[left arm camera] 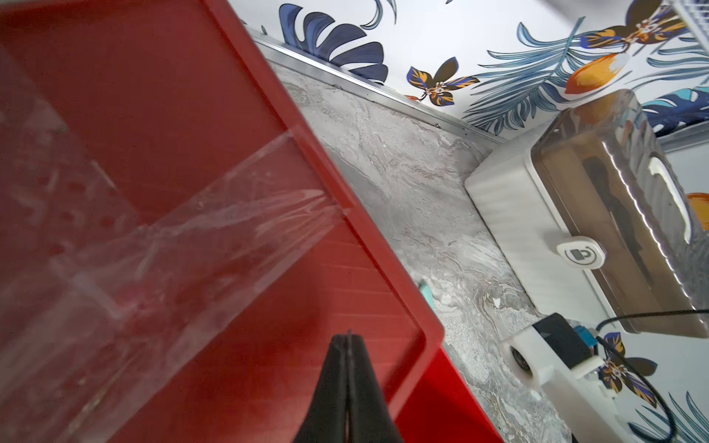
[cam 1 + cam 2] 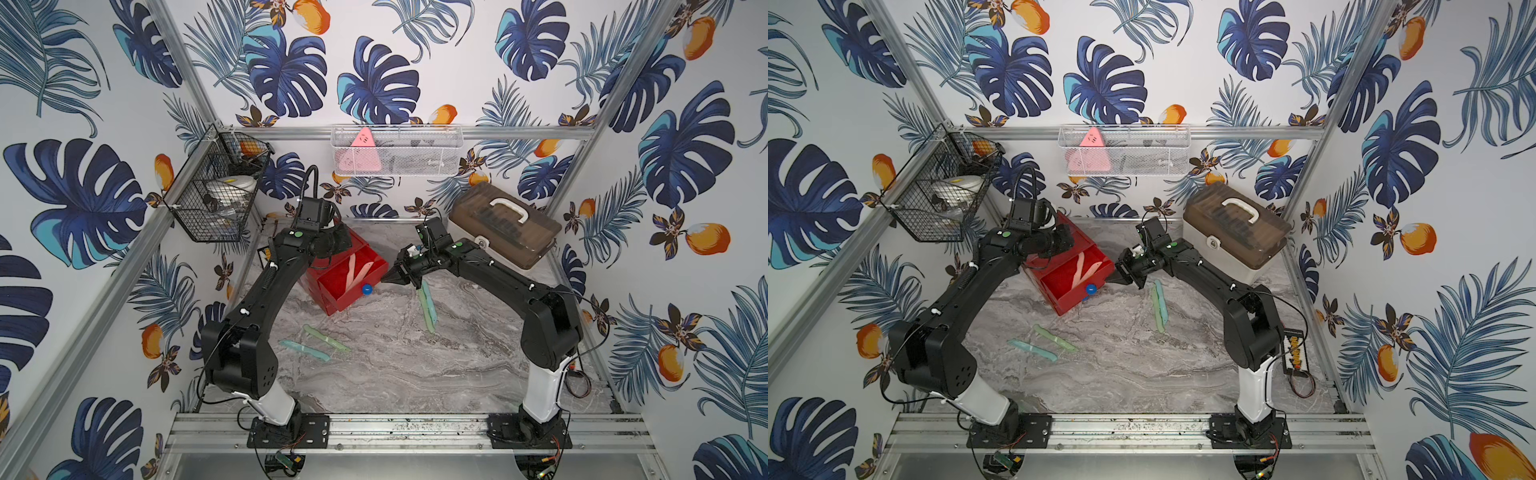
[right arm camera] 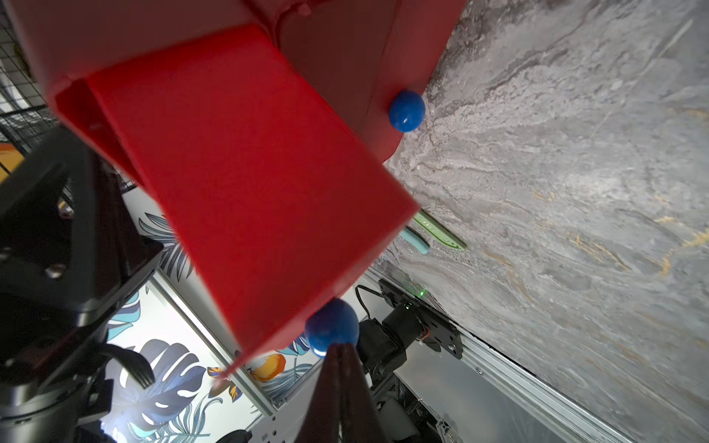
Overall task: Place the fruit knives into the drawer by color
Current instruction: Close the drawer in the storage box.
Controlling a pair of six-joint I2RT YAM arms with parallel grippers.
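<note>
Claws pressed together: left claw [image 1: 349,339] over the red drawer chest [image 2: 338,301], right claw [image 3: 339,349] maybe touching the open drawer's blue knob [image 3: 332,326]. Pink fruit knives [image 2: 353,268] inside; green-teal knife pair [image 2: 426,309] at the chest's four o'clock, another pair [image 2: 307,350] at six.

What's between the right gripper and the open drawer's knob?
Nothing visible. The shut right gripper points its tips right at the blue knob of the pulled-out top drawer; contact is unclear.

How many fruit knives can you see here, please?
6. Pink knives lie in the open drawer; green knife and teal knife lie side by side near the right tool; second green knife and second teal knife on the table nearer the left arm. None seems hidden.
</note>
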